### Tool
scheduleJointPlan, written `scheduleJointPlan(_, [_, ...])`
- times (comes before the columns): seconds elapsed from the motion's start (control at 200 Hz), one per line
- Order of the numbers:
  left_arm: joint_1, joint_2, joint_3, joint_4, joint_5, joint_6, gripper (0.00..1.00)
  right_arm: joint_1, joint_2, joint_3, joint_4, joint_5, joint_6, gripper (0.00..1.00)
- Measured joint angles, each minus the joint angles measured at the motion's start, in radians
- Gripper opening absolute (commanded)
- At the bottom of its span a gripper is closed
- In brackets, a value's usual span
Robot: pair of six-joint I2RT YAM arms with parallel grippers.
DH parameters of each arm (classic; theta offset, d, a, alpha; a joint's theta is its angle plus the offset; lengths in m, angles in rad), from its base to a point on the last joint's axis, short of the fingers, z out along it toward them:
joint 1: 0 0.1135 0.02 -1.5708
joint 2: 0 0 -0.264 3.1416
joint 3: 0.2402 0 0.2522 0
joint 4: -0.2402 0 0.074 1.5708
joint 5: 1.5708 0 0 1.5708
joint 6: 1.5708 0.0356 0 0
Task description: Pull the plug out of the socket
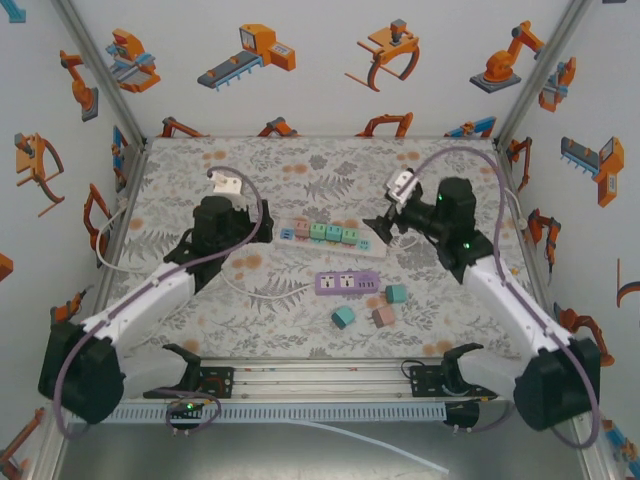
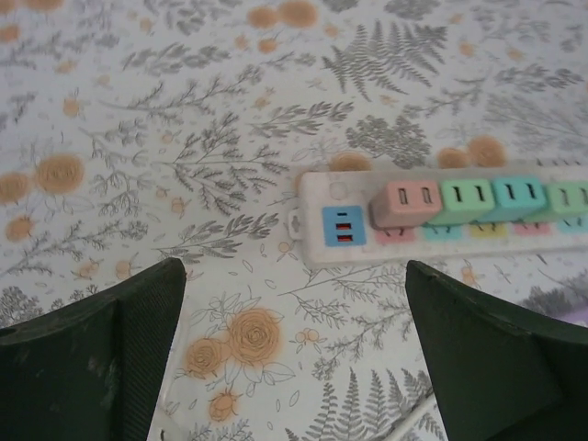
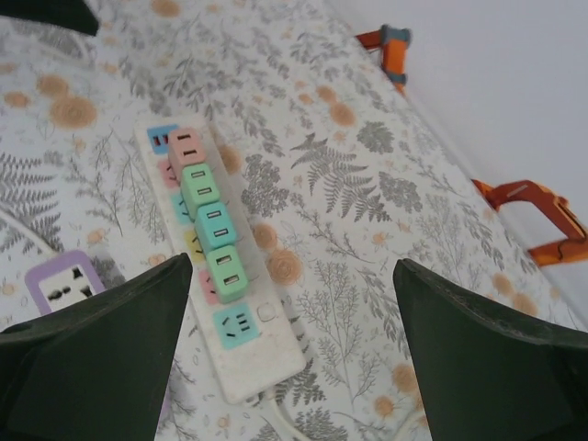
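On the bench [image 1: 300,170], four plugs [image 3: 209,213] sat unpulled in the strip [image 3: 262,354]; left pincer [image 2: 294,303] and right pincer [image 3: 289,285] gaped wide, empty.

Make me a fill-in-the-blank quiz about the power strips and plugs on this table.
1. The white power strip carries ____ cube plugs in a row.
2. The end plug nearest the left gripper is coloured ____.
3. The other strip, closer to the arm bases, is coloured ____.
4. Loose beside that strip lie ____ small cubes.

Missing words: four; pink; purple; three.
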Motion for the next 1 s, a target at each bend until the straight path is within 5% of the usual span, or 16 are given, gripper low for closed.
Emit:
scheduleJointPlan(0.27, [0.077,0.343,0.309,-0.142,0.038,-0.224,1.00,0.025,0.346,0.262,-0.260,-0.053,-0.142,0.81])
scheduleJointPlan(0.461, [0.094,0.483,0.389,-0.191,0.095,-0.276,0.92,0.043,0.489,0.345,-0.397,-0.053,-0.237,0.79])
scheduleJointPlan(0.841, [0.093,0.628,0.410,-0.209,0.199,-0.296,0.84,0.085,0.657,0.391,-0.452,-0.004,-0.325,0.69])
scheduleJointPlan(0.996, [0.093,0.630,0.408,-0.214,0.212,-0.294,0.82,0.086,0.661,0.391,-0.450,0.003,-0.343,0.56])
